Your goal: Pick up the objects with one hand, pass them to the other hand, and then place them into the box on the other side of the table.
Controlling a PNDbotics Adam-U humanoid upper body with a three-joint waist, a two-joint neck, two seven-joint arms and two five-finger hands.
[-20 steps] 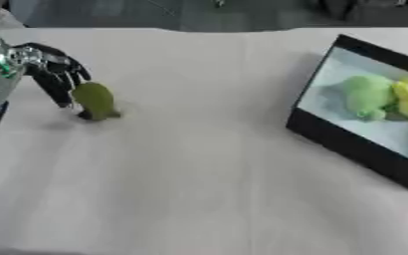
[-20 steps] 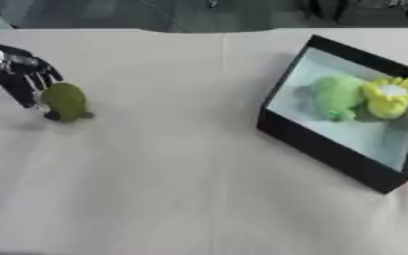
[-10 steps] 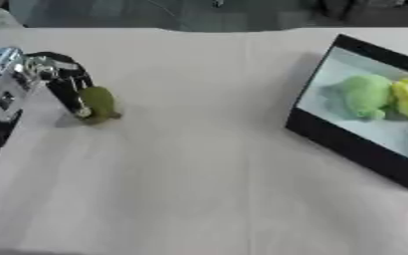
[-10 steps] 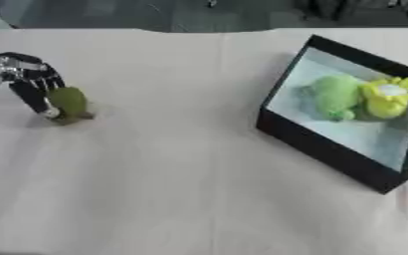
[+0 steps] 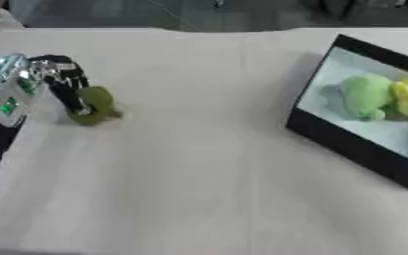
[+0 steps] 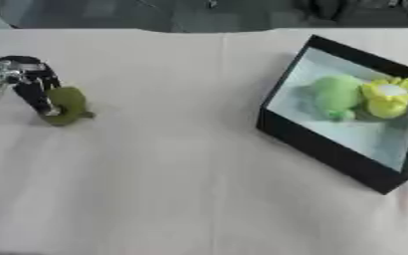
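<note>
In the left eye view, the robot's left hand (image 5: pixel 55 82) comes in from the left edge, its dark fingers (image 5: pixel 68 94) curled down against the side of a small olive-green soft toy (image 5: pixel 92 104) that sits on the pale tabletop (image 5: pixel 199 174). Whether the toy is lifted or resting I cannot tell. Well apart, on the right, stands a black box (image 5: pixel 347 139) with a pale inside.

In the right eye view, the box holds a green plush (image 6: pixel 336 94) touching a yellow plush (image 6: pixel 386 99) beside it. The right hand shows in part at the top right corner.
</note>
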